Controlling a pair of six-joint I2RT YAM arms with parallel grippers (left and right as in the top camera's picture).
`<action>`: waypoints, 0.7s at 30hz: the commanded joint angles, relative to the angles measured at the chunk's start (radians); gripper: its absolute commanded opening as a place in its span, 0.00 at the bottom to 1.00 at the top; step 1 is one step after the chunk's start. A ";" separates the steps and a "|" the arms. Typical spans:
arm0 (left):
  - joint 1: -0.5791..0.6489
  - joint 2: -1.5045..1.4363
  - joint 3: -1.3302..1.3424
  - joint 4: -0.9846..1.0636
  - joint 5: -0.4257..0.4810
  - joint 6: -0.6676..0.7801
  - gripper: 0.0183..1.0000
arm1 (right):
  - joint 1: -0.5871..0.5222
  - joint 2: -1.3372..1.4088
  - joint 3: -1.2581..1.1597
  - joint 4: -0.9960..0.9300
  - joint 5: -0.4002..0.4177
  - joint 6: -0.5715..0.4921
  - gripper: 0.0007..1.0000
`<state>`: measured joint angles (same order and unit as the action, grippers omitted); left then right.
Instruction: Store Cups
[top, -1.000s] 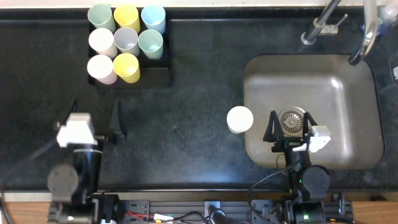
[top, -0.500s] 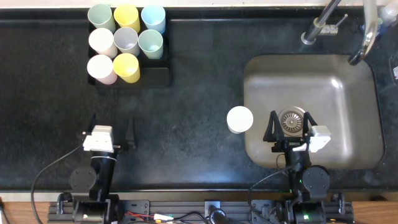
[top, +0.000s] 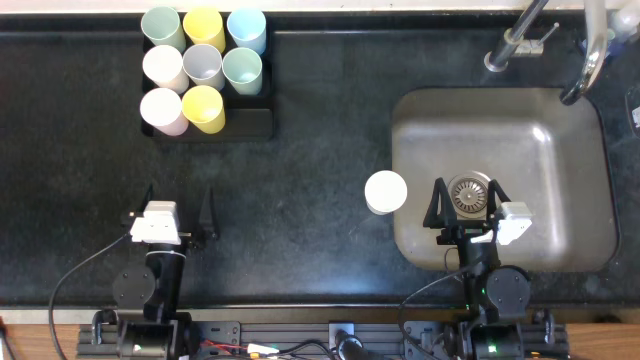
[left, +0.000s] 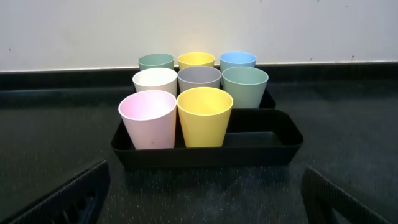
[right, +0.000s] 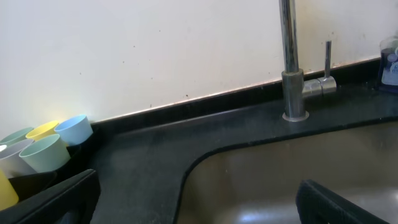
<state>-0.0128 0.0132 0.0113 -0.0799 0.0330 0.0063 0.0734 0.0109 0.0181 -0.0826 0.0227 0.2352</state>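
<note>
A black tray (top: 252, 123) at the back left of the dark counter holds several upright cups in pale green, yellow, blue, white, grey and pink. The left wrist view faces that tray (left: 273, 134), with a pink cup (left: 148, 118) and a yellow cup (left: 204, 116) in its front row and one front slot bare. A lone white cup (top: 385, 192) stands on the counter beside the sink's left rim. My left gripper (top: 179, 212) rests low near the front edge, open and holding nothing. My right gripper (top: 466, 200) sits open over the sink's front part, right of the white cup.
A steel sink (top: 560, 130) takes up the right side, with a drain (top: 469, 193) near my right gripper. The tap (right: 290, 59) rises at the back, and a wall runs behind the counter. A blue bottle (right: 389, 62) stands at the far right.
The left arm drew back from the far left toward its base and settled facing the tray. The right arm and the cups stayed put.
</note>
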 joint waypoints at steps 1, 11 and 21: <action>0.004 -0.011 -0.003 -0.002 -0.011 -0.011 1.00 | -0.001 -0.007 -0.013 0.006 -0.004 0.001 1.00; 0.004 -0.011 -0.003 -0.002 -0.011 -0.011 1.00 | -0.001 -0.007 -0.013 0.006 -0.004 0.001 1.00; 0.004 -0.011 -0.003 -0.002 -0.011 -0.011 1.00 | -0.001 -0.002 -0.006 0.005 -0.004 0.001 1.00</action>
<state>-0.0128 0.0132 0.0113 -0.0799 0.0330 0.0063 0.0734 0.0113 0.0181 -0.0826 0.0227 0.2348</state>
